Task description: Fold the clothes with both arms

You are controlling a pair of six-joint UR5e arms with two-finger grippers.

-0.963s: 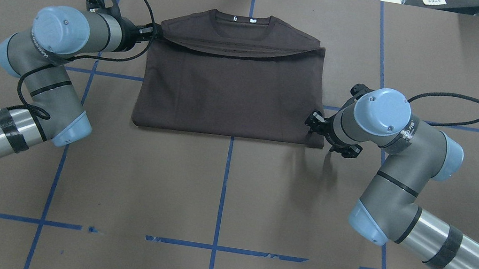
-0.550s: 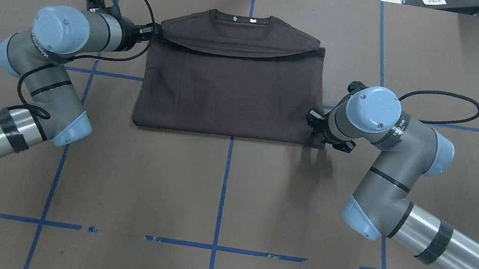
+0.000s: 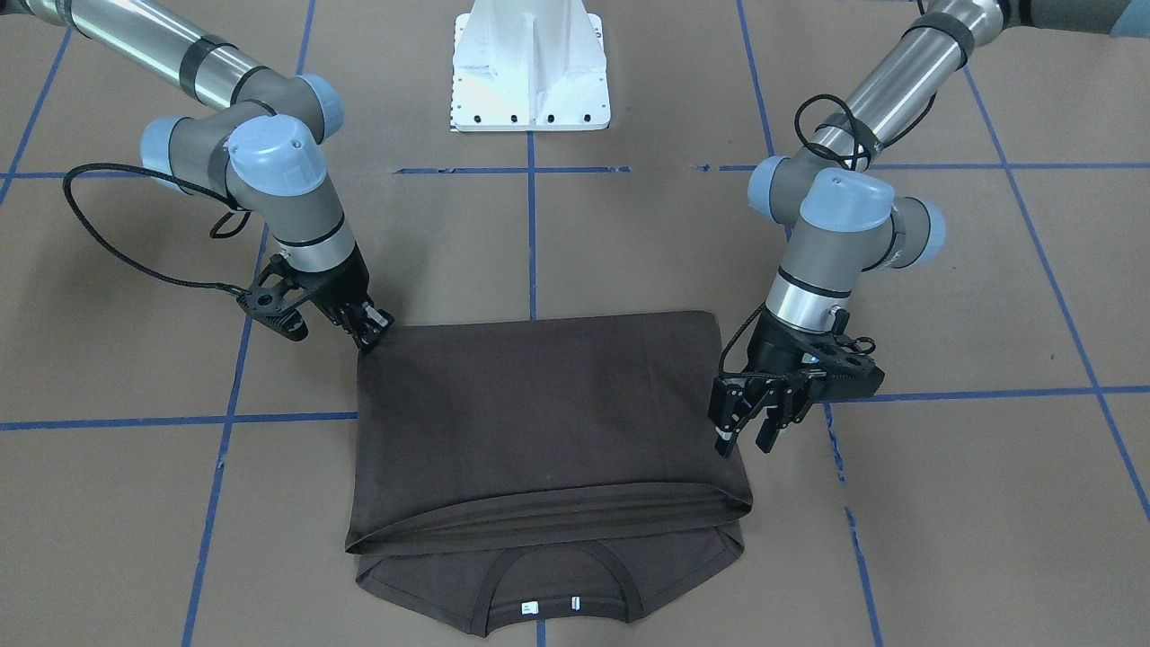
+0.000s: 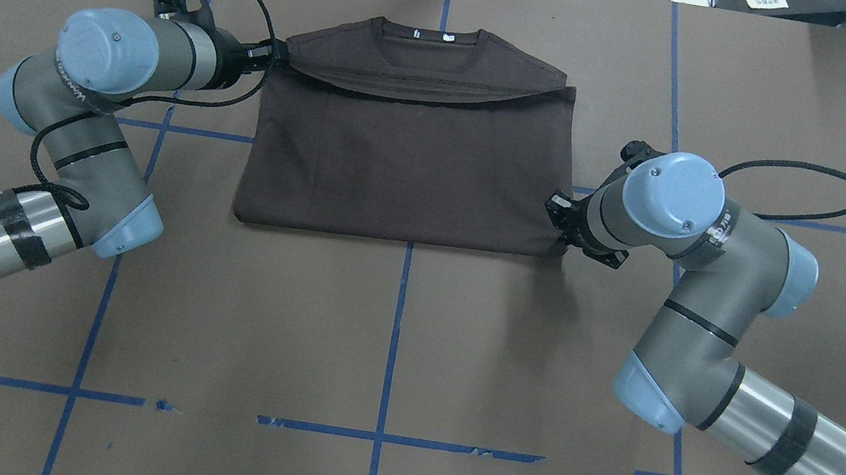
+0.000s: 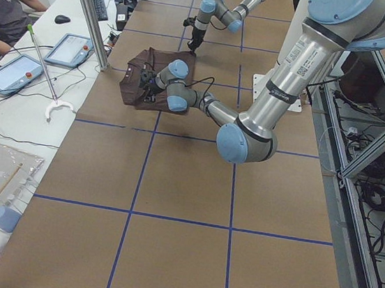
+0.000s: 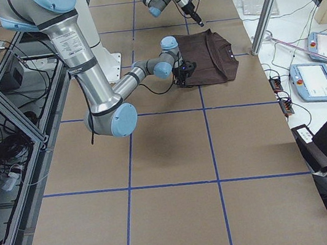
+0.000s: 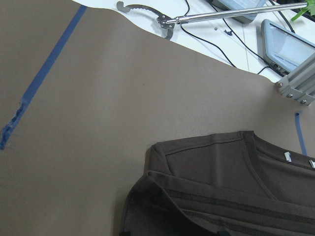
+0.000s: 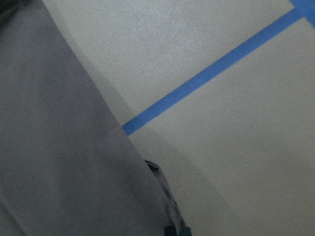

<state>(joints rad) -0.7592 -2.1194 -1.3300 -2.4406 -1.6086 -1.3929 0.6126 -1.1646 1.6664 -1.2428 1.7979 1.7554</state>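
The folded brown shirt (image 3: 539,422) was laid flat on the surface (image 3: 629,252). One corner was clamped by the right tool (image 3: 370,334). The left tool (image 3: 746,438) was seen spread apart, right beside the opposite edge.

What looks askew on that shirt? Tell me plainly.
The shirt is folded in half unevenly. The folded-over hem sags in a curve below the collar instead of lying straight, and its corner on the robot's right pokes out past the shoulder beneath. Nothing looks torn or spilled.
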